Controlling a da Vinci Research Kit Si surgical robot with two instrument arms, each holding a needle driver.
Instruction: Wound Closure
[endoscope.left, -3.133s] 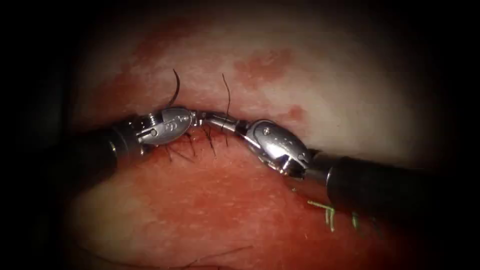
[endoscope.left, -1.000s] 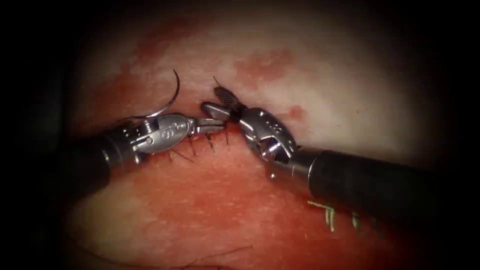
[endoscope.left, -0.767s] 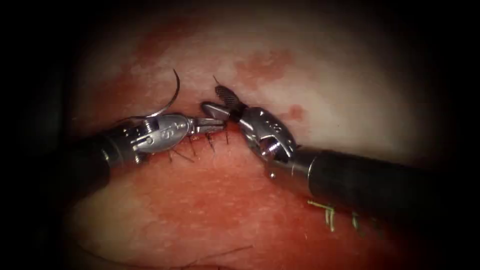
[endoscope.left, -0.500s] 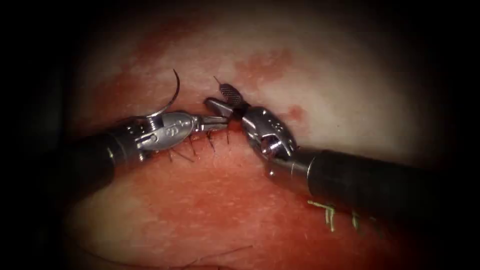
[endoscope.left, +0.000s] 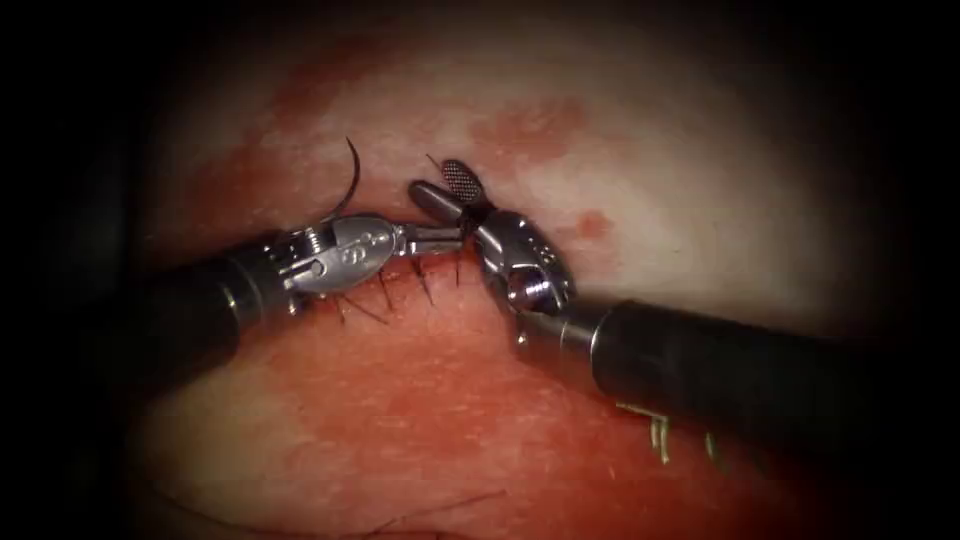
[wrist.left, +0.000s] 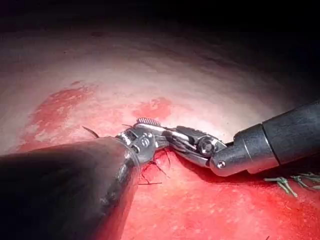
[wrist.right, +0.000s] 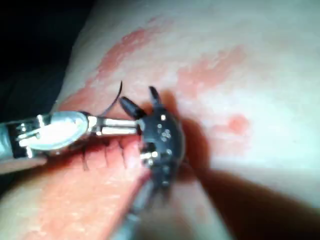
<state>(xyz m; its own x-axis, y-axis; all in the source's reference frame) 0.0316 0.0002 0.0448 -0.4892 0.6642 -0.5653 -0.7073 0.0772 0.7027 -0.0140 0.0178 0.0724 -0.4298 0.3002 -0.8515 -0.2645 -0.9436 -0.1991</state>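
While both arms meet over the cut in the tissue, my left tool reaches in from the left with its jaws pressed together. I cannot make out whether they pinch thread or nothing at all.

Just beyond that tool's wrist the curved needle stands free of both tools. Its long axis runs roughly up and down the endoscope view, the arc bowing to the right, toward my right tool. Its lower end is hidden behind the wrist, so I cannot say whether it sits in the tissue.

Dark stitches cross the cut below the left jaws, with red fluid spread over the near tissue. A short thread end pokes up beside my right tool, whose jaws are spread wide and hold nothing.

As I judge it, the needle lies to the left of those spread jaws, nearer the left arm but behind its tips, which point away from it.

Stamped marks on the left tool's wrist are too small to read. Green thread ends lie at the right.
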